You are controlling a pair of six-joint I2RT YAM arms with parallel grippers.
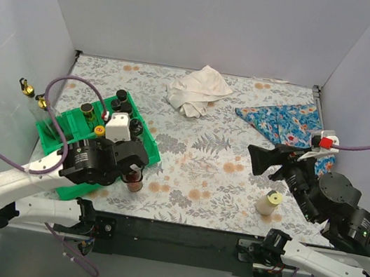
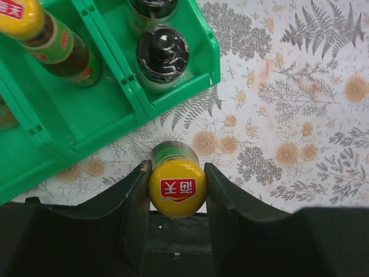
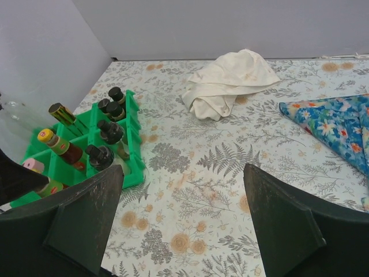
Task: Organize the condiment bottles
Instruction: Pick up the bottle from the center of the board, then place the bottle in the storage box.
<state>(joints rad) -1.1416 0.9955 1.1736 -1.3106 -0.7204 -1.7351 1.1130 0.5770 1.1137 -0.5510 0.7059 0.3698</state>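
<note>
From above, the left gripper [image 1: 134, 173] clamps one bottle [image 1: 135, 184] just off the tray [image 1: 67, 122] at its 5 o'clock corner. The right gripper [image 1: 258, 161], spread and empty, sits at 11 o'clock of one cream bottle [image 1: 268, 203]. In the left wrist view, the held bottle's yellow cap [image 2: 177, 188] bears white Chinese characters on a red patch, and at 11 o'clock the tray holds one like-capped bottle [image 2: 57, 43] and two black caps [image 2: 162, 51]. In the right wrist view the fingers [image 3: 86, 216] stand wide, with the tray at 9 o'clock showing five black caps, one yellow and one pink.

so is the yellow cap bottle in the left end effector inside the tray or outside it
Outside. The bottle is over the floral tablecloth beside the green tray, gripped by the left end effector.
</note>
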